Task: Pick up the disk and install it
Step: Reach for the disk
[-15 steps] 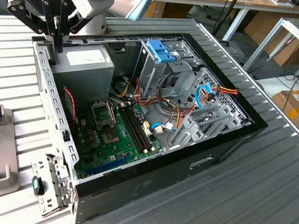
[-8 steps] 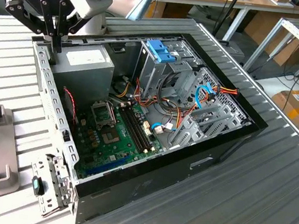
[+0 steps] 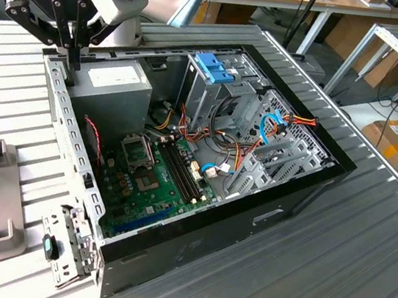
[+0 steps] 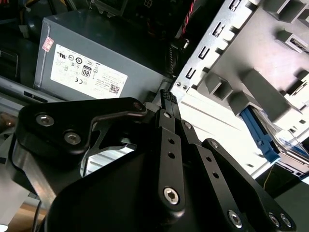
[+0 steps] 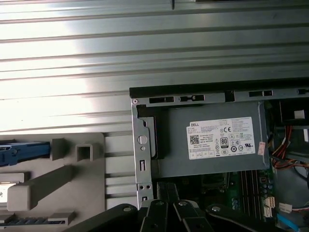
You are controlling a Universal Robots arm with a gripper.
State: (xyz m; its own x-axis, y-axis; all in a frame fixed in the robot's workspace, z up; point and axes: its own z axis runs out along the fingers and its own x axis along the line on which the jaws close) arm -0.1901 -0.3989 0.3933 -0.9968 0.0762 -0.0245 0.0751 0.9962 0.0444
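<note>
Exterior view, upper left of frame: hand (image 3: 72,63) pinched closed, seemingly empty, over case (image 3: 63,111) rim. First wrist view: disk (image 5: 21,150) in grey holder (image 5: 87,193) beside case. Risk: fingertips snagging that rim.

End effector (image 3: 72,63) closed, tips downward.

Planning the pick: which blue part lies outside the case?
The disk, in the grey fixture beside the case; the blue latch and cables sit inside it.
</note>
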